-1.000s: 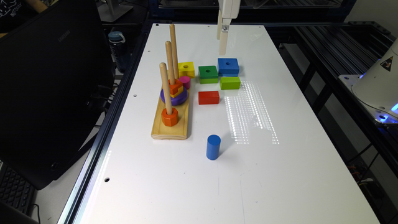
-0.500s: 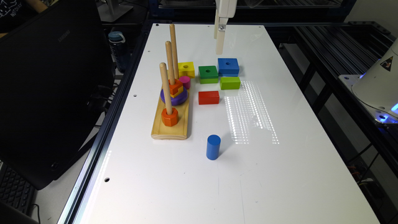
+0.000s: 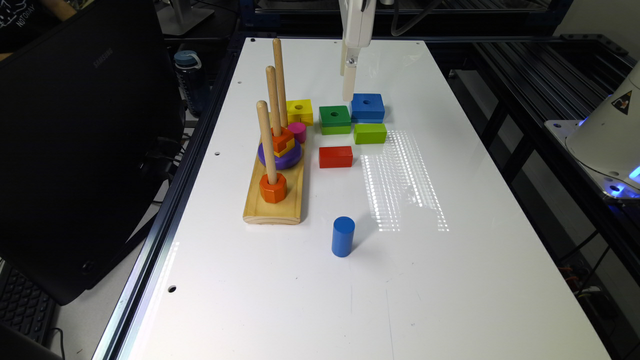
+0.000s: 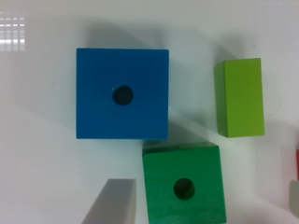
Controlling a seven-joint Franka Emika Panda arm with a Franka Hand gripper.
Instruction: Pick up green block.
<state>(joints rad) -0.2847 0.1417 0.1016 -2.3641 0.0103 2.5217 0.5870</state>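
The green block [image 3: 334,119], dark green and square with a round centre hole, lies flat on the white table [image 3: 450,280] between the yellow block [image 3: 300,111] and the blue block [image 3: 367,107]. My gripper [image 3: 348,92] hangs just above the table behind the green block, close to the gap between it and the blue block. In the wrist view the green block [image 4: 185,183] sits beside the blue block [image 4: 122,100], with one grey finger [image 4: 113,203] next to the green block. The gripper is open and holds nothing.
A lime-green solid block [image 3: 370,133] and a red block [image 3: 335,156] lie just in front of the green one. A wooden peg board [image 3: 274,205] with three pegs and stacked rings stands at the exterior view's left. A blue cylinder [image 3: 343,236] stands nearer the front.
The gripper has shifted toward the exterior view's left and come down a little, nearer the green block. The blocks have not moved.
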